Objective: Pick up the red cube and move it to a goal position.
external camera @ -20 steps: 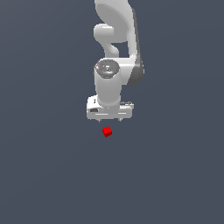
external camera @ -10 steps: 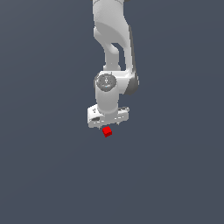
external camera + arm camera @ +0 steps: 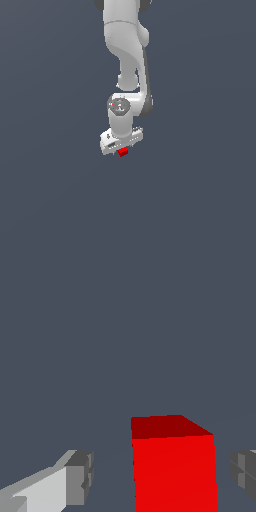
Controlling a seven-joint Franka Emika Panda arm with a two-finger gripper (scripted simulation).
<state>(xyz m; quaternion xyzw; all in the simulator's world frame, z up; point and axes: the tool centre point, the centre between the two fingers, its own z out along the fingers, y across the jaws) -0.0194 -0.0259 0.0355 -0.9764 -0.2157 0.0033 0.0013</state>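
Red cube (image 3: 174, 466) sits between fingers of spread tool (image 3: 160, 476), touching neither

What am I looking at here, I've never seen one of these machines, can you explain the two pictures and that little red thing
These are computer-drawn pictures of a simulated robot arm, not photographs. The exterior view is taken by a camera off the arm: the white jointed column is the arm, reaching down over a plain dark grey surface. At its lower end is the hand, a white bar with two fingers that can pinch things.

The wrist view comes from a camera mounted on the arm's wrist, looking out between those fingers. The grey blocks at either side are the fingertips, and the red cube sits in the gap between them, closer to one finger than the other. The fingers are apart and neither touches the cube, so nothing is held yet. In the exterior view, that same cube peeks out just under the hand.
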